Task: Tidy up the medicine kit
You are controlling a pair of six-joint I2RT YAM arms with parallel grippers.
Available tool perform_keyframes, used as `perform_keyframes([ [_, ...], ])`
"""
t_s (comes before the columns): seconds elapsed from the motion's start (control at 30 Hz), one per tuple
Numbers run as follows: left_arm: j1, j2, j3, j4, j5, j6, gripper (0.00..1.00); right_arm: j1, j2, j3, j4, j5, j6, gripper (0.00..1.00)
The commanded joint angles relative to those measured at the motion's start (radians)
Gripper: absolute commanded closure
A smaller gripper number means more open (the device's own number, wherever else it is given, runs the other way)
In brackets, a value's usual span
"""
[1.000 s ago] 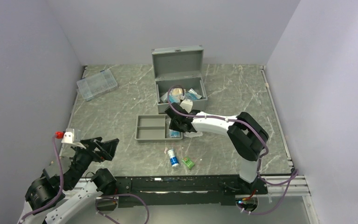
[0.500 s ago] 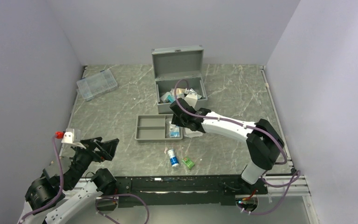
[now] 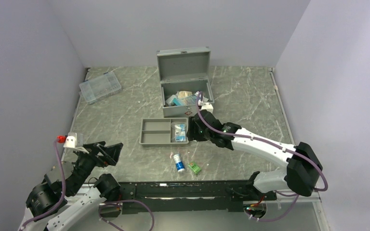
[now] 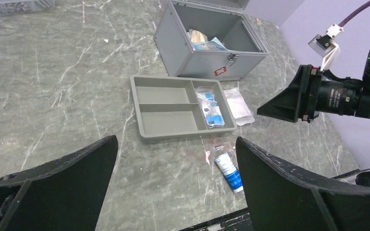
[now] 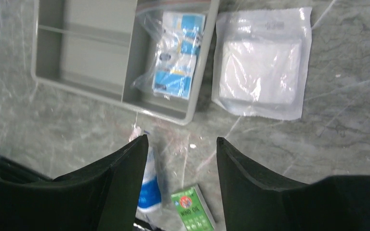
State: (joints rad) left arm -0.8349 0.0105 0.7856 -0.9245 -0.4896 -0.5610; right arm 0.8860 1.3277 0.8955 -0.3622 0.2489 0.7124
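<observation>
R gripper (image 5: 181, 139) hovers over the table by the grey divided tray (image 5: 91, 57), jaws partway apart w/ nothing between them. L gripper (image 4: 173, 192) sits parked at 7 o'clock of the top view, jaws wide, empty.

The medicine kit (image 3: 183, 65) stands at 12 o'clock of the tray, lid up, w/ a heap of packets inside. A clear bag of blue-white packets (image 5: 176, 53) lies in the tray's 3 o'clock compartment; the other two compartments look bare. My read: you're mid-sort, moving loose items into tray or kit, w/ several to go.

Nearest candidate is the white gauze pouch (image 5: 262, 62), flat on the table just beside the tray at its 3 o'clock. It's thin and slick, so you'd prob. need to come down on one edge and pinch the wrap, not the middle. A blue-white tube (image 3: 178, 162) and a green packet (image 3: 194, 168) lie close together at 5 o'clock of the tray. A clear compartment box (image 3: 99, 86) sits well apart at 10 o'clock.

Hard to see: the R arm covers the pouch in the top view; kit contents are too jumbled to tell apart; the tube is partly behind a finger in the R wrist view.
</observation>
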Motion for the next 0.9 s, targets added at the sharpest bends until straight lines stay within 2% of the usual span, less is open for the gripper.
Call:
perform_keyframes([
  [0.0,-0.002,-0.019,0.008,0.035,0.002,0.014,0.00,0.004,-0.076,-0.028,-0.067,-0.112,-0.117,0.41],
  [0.2,-0.002,-0.018,0.009,0.032,-0.003,0.012,0.00,0.007,-0.113,-0.044,-0.132,-0.200,-0.233,0.25],
  [0.27,-0.002,-0.018,0.010,0.030,-0.005,0.011,0.01,0.014,-0.107,-0.047,-0.137,-0.242,-0.267,0.02],
  [0.3,-0.001,0.002,0.010,0.031,-0.006,0.011,0.00,0.020,-0.101,-0.046,-0.143,-0.269,-0.280,0.00],
  [0.57,-0.002,0.013,0.012,0.026,-0.012,0.007,0.01,0.084,-0.069,-0.058,-0.198,-0.213,-0.277,0.02],
  [0.87,-0.002,0.019,0.010,0.029,-0.012,0.007,0.01,0.157,-0.067,-0.122,-0.227,-0.211,-0.222,0.19],
])
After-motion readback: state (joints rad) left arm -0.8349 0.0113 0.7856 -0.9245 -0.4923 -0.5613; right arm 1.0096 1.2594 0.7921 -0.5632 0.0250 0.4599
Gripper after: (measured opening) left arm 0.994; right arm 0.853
